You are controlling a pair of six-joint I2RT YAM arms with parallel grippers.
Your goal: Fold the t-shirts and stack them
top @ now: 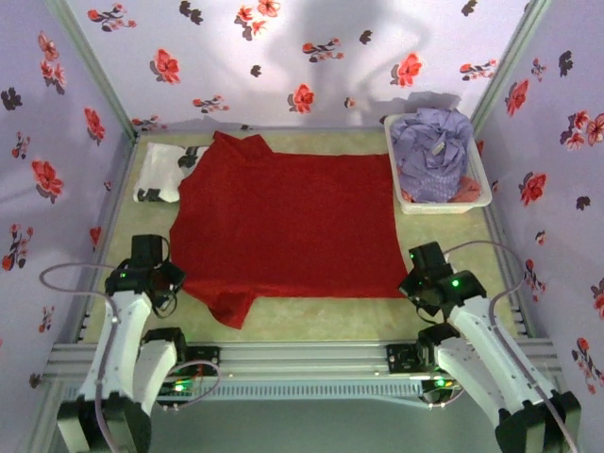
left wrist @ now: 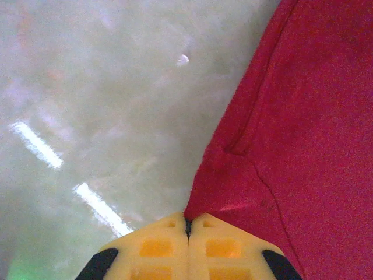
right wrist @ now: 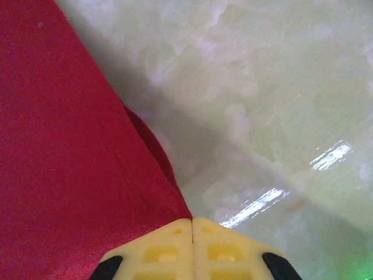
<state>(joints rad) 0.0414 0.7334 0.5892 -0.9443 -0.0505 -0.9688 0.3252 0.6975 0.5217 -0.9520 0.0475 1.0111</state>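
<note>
The red t-shirt (top: 283, 226) lies spread flat mid-table, not yet folded. The lavender t-shirt (top: 432, 142) sits bunched in the white basket (top: 444, 206) at far right. The white t-shirt (top: 160, 172) lies folded at far left. The left gripper (left wrist: 187, 224) is clamped on the red t-shirt's near-left edge and the right gripper (right wrist: 192, 224) on its near-right corner, probably for a first fold.

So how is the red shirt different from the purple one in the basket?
The red t-shirt lies spread flat on the table; the lavender t-shirt sits bunched up in the white basket. The left gripper and right gripper each pinch an edge of the red t-shirt; no gripper touches the lavender t-shirt. The red one is bright, the lavender one pale. Both are soft cloth, not yet folded.
</note>
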